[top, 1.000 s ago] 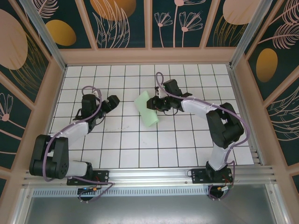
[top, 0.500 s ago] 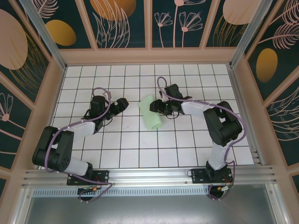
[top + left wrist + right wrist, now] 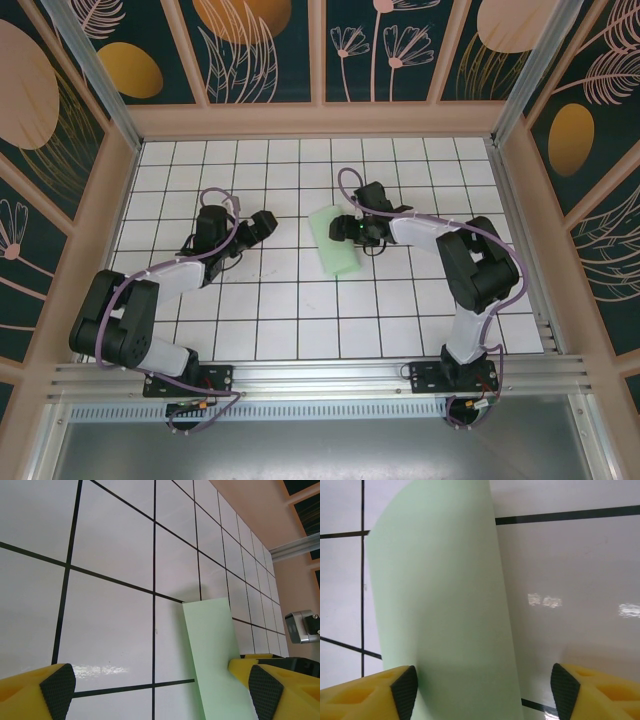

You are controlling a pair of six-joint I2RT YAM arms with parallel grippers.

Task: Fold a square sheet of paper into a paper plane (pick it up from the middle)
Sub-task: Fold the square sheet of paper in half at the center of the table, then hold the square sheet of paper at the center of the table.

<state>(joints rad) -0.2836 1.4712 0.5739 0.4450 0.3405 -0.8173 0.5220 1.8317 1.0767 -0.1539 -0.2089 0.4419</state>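
Where the white gridded surface (image 3: pixel 300 310) reaches its middle, the sheet of paper (image 3: pixel 333 242) lies as a pale mint-green strip folded narrower than a square. It runs at a slant from the far left to the near right across a couple of tiles.

The right arm (image 3: pixel 430 232) reaches in from the right, and its jaws sit low at the strip's right edge, near its far end. In the right wrist view the two dark pads (image 3: pixel 404 690) stand wide apart on their yellow fingers, so the right jaws are open and pinch nothing. The paper (image 3: pixel 445 605) stretches away from them with a rounded far corner. Its near part runs just beside the pad at the left of that view, though I cannot tell whether the two touch.

The left arm (image 3: pixel 170 275) stretches toward the middle from the left, and its jaws are apart from the paper with bare tiles between. In the left wrist view its pads (image 3: pixel 57 690) are spread to both sides of the picture, so the left jaws are open and empty. The green strip (image 3: pixel 215 650) lies flat on the tiles ahead, nearer the pad at the right of that view.
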